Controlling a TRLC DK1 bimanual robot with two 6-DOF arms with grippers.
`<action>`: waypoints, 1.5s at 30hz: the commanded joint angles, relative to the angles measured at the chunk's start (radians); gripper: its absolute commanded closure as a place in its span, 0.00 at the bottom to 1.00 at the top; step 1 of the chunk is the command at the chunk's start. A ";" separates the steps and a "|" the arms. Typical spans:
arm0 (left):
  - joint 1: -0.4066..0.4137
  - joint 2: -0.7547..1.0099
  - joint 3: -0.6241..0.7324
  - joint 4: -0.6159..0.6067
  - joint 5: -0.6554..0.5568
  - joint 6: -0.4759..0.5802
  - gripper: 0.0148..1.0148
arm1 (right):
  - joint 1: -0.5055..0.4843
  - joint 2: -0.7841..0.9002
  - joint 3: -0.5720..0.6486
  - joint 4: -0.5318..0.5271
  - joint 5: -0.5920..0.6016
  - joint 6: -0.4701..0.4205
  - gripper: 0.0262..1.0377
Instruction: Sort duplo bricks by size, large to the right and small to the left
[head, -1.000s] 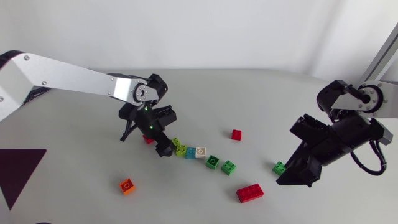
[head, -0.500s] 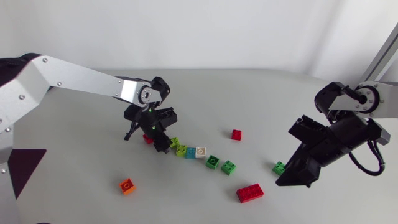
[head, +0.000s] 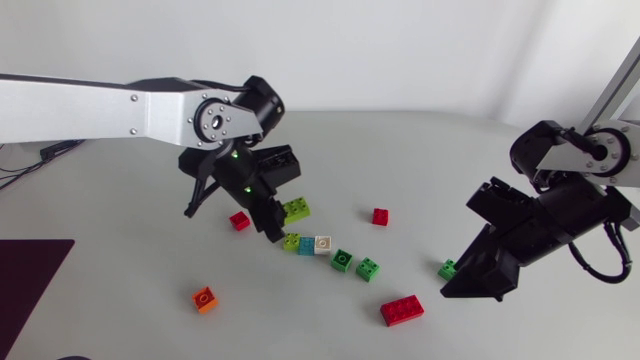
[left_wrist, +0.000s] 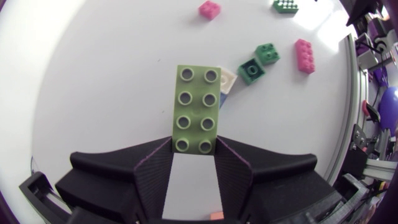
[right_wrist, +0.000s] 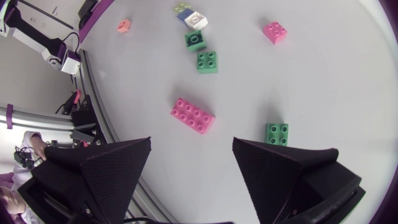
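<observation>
Pale grey surface is strewn with bricks across its middle. The left gripper is clamped on a long lime brick, whose near end is pinched from both sides by the fingers while the rest juts out ahead of them. Beside it, a row is formed by a small lime brick, a blue brick and a white brick, with a dark green brick and a mid green brick close by. An orange brick lies well apart. The right gripper is seen with its fingers spread wide, gripping nothing; a long red brick lies ahead of it and a small green brick just beside one finger.
</observation>
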 joint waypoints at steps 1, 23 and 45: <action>-0.095 -0.005 0.013 -0.025 0.012 -0.011 0.72 | 0.041 -0.031 0.023 -0.026 -0.016 0.032 0.04; -0.357 0.145 0.234 0.026 0.144 -0.089 0.71 | 0.206 0.082 0.138 0.038 -0.067 0.138 0.04; -0.326 0.041 0.099 0.100 0.159 -0.101 0.71 | 0.157 0.076 0.161 0.015 -0.073 0.130 0.09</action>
